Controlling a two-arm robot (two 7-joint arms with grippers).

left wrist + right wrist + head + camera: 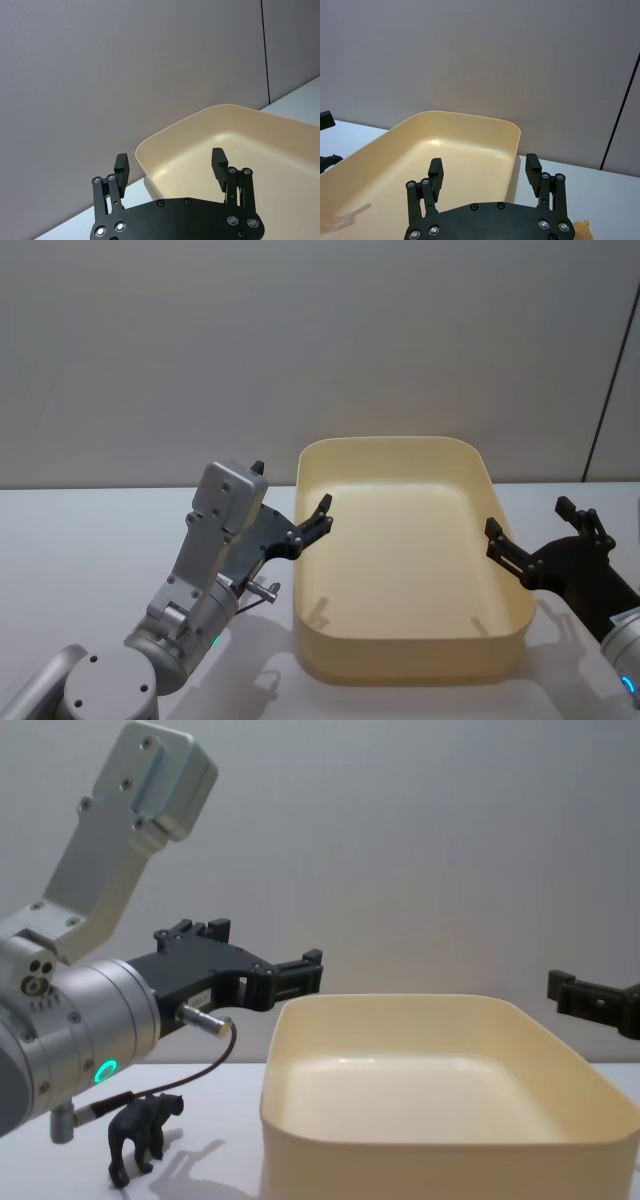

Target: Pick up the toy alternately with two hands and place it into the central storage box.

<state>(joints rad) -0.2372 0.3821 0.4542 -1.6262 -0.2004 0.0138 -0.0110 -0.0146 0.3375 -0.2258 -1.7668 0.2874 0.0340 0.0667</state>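
- The toy nearest me is a small black animal figure (145,1135). It stands upright on the white table (80,540), below my left arm and just beside the near left corner of the central storage box (400,455).
- In the right wrist view, a scrap of a second, tan-orange toy (582,227) peeks out on the table outside the box's right wall. Too little of it shows to say what it is.
- The box floor looks bare, so I judge no toy is in yet and the task is at its first pick.
- My left gripper (170,160) hangs at the box's left rim, above wall height, with its fingers spread wide and nothing between them.
- My right gripper (484,166) hovers at the box's right rim, likewise spread and holding nothing.
- Next, I judge the left side should go first. I would swing back from the rim, tip down towards the black animal and straddle its body before closing.
- The figure is small and stands on thin legs, so a glancing touch may topple it. The cable dangling under my left wrist hangs close above it too.
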